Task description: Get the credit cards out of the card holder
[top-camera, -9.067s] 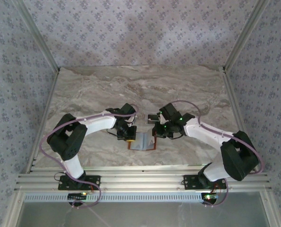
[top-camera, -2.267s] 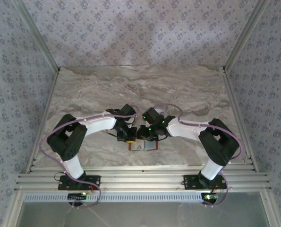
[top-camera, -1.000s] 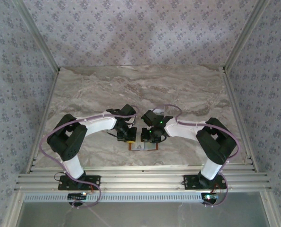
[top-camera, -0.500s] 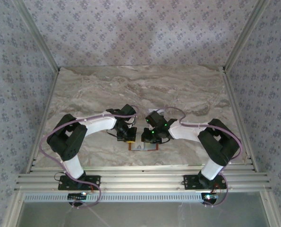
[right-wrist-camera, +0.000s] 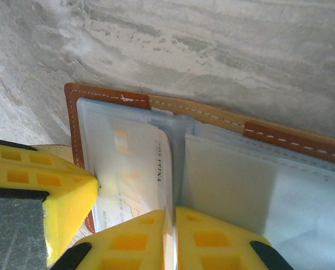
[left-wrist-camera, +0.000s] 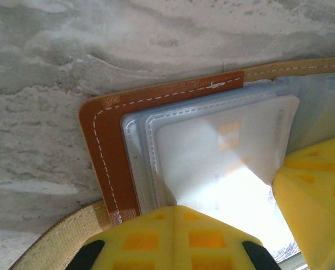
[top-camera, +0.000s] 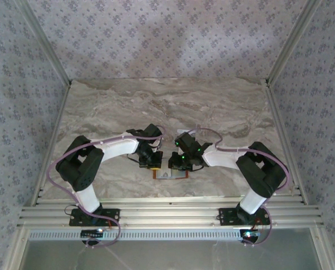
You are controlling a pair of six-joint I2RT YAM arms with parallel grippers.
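The top external camera looks down from above and behind the 2 arm bases (top-camera: 94, 215), taking in the whole counter (top-camera: 116, 107). Each wrist camera rides just behind the left gripper (left-wrist-camera: 175, 239) or right gripper (right-wrist-camera: 173, 242), pointing down at close range. All 3 views share the card holder (left-wrist-camera: 102, 163) under both grippers.

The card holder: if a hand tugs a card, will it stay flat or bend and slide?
Probably bends: the card holder is thin stitched leather with soft clear sleeves. It looks light on a smooth table, so tugging the card may drag it.
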